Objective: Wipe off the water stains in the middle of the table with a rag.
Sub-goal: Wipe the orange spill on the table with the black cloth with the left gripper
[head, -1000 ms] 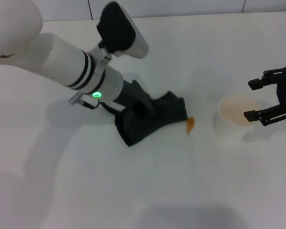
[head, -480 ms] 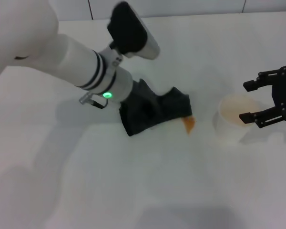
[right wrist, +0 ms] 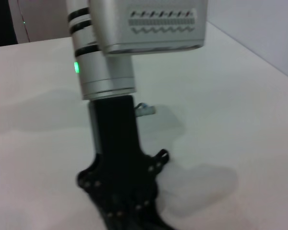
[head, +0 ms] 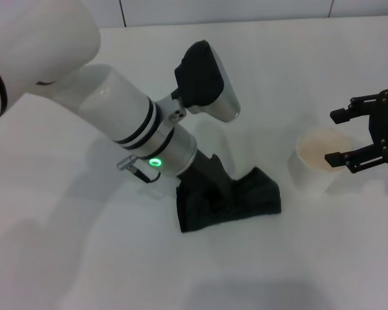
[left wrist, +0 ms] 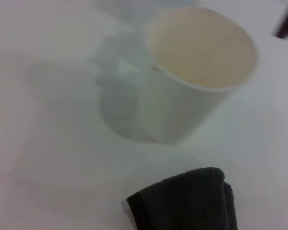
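Observation:
The dark rag (head: 227, 201) lies bunched on the white table (head: 77, 271), just left of a paper cup. My left gripper (head: 204, 184) is pressed down into the rag and shut on it, its fingers buried in the cloth. The water stains are hidden; no orange blot shows on the table around the rag. In the left wrist view a corner of the rag (left wrist: 187, 203) shows close to the cup (left wrist: 197, 72). My right gripper (head: 339, 137) hangs open at the cup's right side, holding nothing. The right wrist view shows the left arm's black gripper (right wrist: 117, 191) from the far side.
The white paper cup (head: 318, 161) stands upright right of the rag, a short gap between them, with a faint orange tint inside. A wall edge runs along the table's far side (head: 246, 19).
The left arm has dragged the rag to the right and towards me, over the orange blot, which no longer shows. The right gripper has stayed put by the cup.

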Motion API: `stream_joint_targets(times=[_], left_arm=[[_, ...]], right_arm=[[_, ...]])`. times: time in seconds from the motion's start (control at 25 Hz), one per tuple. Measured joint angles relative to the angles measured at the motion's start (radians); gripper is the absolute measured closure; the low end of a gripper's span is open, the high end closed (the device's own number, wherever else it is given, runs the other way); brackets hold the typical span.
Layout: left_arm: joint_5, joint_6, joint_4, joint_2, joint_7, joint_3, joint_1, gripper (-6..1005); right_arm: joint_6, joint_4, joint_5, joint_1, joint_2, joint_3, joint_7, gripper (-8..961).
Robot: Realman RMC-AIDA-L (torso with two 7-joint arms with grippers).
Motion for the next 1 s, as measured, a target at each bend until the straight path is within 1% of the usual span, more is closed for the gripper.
stream_joint_targets(times=[0.2,0.32,0.44,0.48,0.52,0.6,0.68,0.76,1.0], left_arm=[[0.017,0.0,0.005,0.001,-0.012,-0.008,0.005,927],[0.061,-0.032,-0.004,0.008,-0.025,-0.055,0.006,927],[0.132,-0.064,-0.01,0.01,-0.032,-0.136,0.008,928],[0.168,-0.084,-0.01,0.01,-0.039,-0.187,0.01,928],[0.168,-0.084,-0.01,0.01,-0.039,-0.187,0.01,928],[0.225,-0.127,-0.01,0.01,-0.05,-0.284,0.014,928],[0.244,-0.15,-0.01,0.01,-0.052,-0.321,0.015,929],[0.259,-0.169,-0.01,0.01,-0.052,-0.336,0.016,929],[0.27,-0.194,-0.041,0.003,-0.034,-0.327,0.004,924]], right_arm=[[-0.001,-0.002,0.0,0.001,-0.002,0.005,0.002,111],[0.0,-0.003,0.0,0.001,-0.002,0.003,0.002,112],[0.0,-0.003,0.0,0.001,-0.002,0.001,0.001,112],[0.0,-0.003,0.0,0.001,-0.002,0.0,0.001,112],[0.0,-0.003,0.0,0.001,-0.002,0.0,0.001,111],[0.0,-0.003,0.0,0.001,-0.002,0.0,0.001,111],[0.0,-0.003,0.0,0.001,-0.002,0.0,0.0,111],[0.0,-0.003,0.0,0.002,-0.001,-0.001,0.0,112],[-0.001,0.004,0.0,0.014,0.0,-0.002,-0.001,112]])
